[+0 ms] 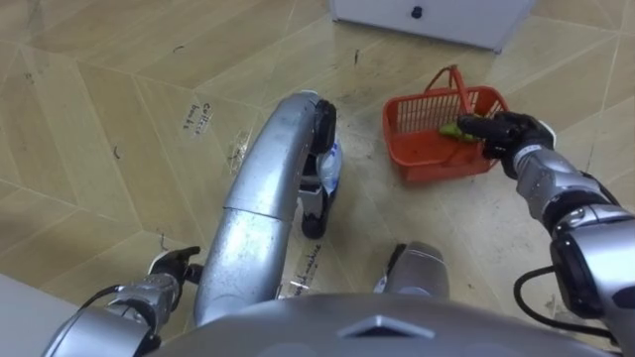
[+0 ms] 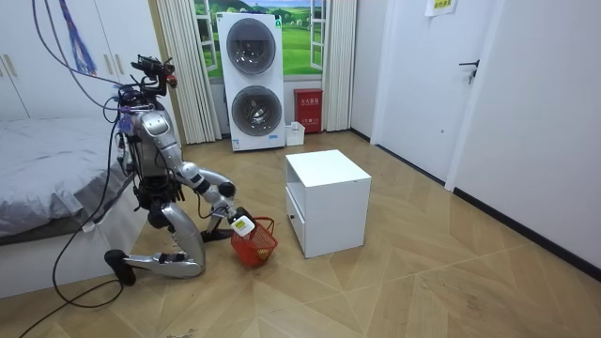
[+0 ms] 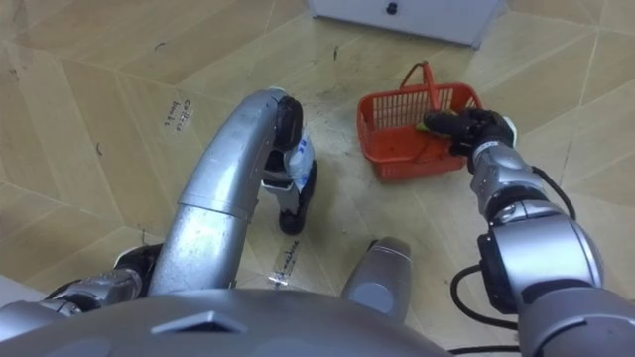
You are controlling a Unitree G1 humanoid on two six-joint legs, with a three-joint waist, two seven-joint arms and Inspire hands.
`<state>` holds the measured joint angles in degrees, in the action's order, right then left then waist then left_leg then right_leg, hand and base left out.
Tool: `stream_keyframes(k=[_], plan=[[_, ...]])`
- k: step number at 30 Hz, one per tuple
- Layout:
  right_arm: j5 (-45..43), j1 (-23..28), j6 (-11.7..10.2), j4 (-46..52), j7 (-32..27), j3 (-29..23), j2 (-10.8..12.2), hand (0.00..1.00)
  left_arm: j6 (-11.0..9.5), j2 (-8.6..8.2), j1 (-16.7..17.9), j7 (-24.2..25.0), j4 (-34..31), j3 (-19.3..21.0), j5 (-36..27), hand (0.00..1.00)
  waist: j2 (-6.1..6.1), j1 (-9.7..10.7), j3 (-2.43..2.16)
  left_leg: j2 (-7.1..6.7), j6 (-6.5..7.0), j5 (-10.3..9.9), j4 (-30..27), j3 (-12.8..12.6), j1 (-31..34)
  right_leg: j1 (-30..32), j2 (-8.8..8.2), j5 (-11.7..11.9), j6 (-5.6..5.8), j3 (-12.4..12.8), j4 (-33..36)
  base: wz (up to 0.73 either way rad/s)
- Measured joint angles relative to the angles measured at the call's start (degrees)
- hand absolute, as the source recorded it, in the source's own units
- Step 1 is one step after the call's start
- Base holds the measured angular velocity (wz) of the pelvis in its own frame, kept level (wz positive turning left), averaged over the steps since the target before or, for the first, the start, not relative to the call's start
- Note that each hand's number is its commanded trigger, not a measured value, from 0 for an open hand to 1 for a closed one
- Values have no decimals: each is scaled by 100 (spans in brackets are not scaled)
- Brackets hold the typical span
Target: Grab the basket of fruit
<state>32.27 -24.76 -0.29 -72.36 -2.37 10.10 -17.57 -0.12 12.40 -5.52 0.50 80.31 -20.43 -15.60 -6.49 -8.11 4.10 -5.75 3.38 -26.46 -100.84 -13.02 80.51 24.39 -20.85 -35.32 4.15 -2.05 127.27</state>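
The fruit basket [image 1: 442,164] is being lifted off the floor ahead-right, near the white cabinet [image 1: 466,20]. The right hand [image 1: 508,134] is laid at its right rim; any grip cannot be told. The upright handle [image 1: 462,89] is found just left of it, far from the left hand [image 1: 174,263]

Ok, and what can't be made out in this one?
- Right hand at the basket: the eye views don't settle whether its fingers grip it.
- Greenish thing in the basket: half covered by that hand, kind unclear.
- Left hand: small and dark at the lower left, state unclear.
- White cabinet: cut off by the top edge.
- Room view: basket too small to see inside.
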Motion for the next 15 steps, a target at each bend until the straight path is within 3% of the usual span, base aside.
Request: stream_keyframes(k=[5,8,13,15], plan=[[-11,71,51,375,-7,-6,11,100,-6,45,-57,-1,-46,34,63,0,-81,31,7,0,43,-49,-102,92,-85,-191,89,19,-49,-51,-23,-2],[-10,74,60,1110,-43,-12,-15,100,16,82,-132,-31,-53,273,166,0,-130,211,7,-82,51,-71,-188,204,-95,-378,167,11,-64,-140,-69,4],[-61,64,58,2243,-263,-16,-35,100,44,195,-449,-277,-281,531,170,0,-126,348,-3,-66,227,-194,-356,313,-96,-596,415,-131,-57,-132,-310,3],[-233,85,59,2644,-275,-17,-45,100,-16,225,-463,-439,-416,646,220,0,-61,373,-32,-35,363,-246,-275,296,-142,-707,791,-411,-59,83,-734,-3]])
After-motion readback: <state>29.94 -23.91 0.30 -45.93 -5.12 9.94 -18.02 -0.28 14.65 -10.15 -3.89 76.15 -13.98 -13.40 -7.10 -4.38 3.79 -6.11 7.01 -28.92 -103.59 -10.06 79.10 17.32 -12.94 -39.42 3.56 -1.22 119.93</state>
